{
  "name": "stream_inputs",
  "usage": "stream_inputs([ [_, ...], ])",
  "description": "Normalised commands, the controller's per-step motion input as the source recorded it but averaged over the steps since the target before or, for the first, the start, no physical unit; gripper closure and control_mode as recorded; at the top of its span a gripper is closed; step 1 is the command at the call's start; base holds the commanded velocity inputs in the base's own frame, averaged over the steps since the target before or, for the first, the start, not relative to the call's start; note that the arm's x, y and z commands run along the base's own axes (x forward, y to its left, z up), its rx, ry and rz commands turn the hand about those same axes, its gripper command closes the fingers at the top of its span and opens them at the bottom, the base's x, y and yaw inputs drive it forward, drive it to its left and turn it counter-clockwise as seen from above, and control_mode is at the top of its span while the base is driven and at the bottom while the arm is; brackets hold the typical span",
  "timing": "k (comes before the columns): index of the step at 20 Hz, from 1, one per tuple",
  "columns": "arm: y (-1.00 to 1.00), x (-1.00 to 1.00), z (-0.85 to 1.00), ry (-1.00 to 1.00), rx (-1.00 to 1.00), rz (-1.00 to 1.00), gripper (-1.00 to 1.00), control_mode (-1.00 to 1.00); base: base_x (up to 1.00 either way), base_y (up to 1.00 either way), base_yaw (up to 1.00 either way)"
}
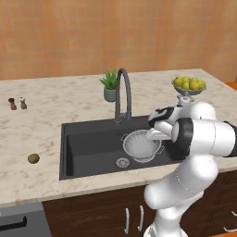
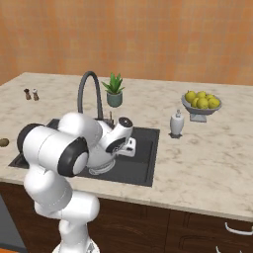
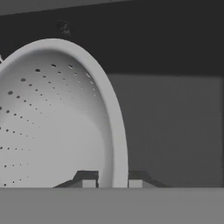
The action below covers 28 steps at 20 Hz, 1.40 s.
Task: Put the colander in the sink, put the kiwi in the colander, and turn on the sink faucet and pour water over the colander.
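The gripper (image 3: 112, 181) has its jaws clenched on the rim of the colander (image 1: 141, 146), one fingertip inside the bowl and one outside, as the hand view shows. The colander is at the sink (image 1: 83, 152), right of the round drain (image 1: 122, 162) and roughly beneath the faucet (image 1: 123, 92); whether its foot already rests on the basin floor is hard to tell from these angles. So the first step looks at least partly done, with the release still left. The kiwi (image 1: 33, 159) lies on the worktop (image 1: 41, 125) well to the left of the sink, untouched, and no water runs, so fetching the fruit and turning on the faucet both remain.

The worktop is pale marbled stone over dark cabinets. Behind the sink stands a small potted plant (image 1: 110, 85); to the right are a soap dispenser (image 2: 177, 123) and a bowl of yellow-green fruit (image 1: 189, 85). Two small shakers (image 1: 17, 103) stand far left. An orange-brown wall closes the room behind.
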Motion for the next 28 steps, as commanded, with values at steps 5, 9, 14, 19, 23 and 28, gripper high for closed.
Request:
stream_inputs([
  [5,0.06,0.18,-0.39,-0.01,0.0,0.0,1.0,-1.0,0.0,0.0,0.0],
  [9,0.09,0.23,-0.33,-0.01,0.0,0.0,1.0,-1.0,0.0,0.0,0.0],
  [14,0.13,0.18,-0.3,-0.02,0.02,0.0,1.0,-1.0,0.0,0.0,0.0],
  [19,0.17,0.18,-0.26,-0.04,0.09,0.0,1.0,-1.0,0.0,0.0,0.0],
  [23,0.32,0.22,-0.25,0.0,0.06,0.0,1.0,-1.0,0.0,0.0,0.0],
  [28,0.33,0.15,-0.29,0.0,0.0,0.0,1.0,-1.0,0.0,0.0,0.0],
])
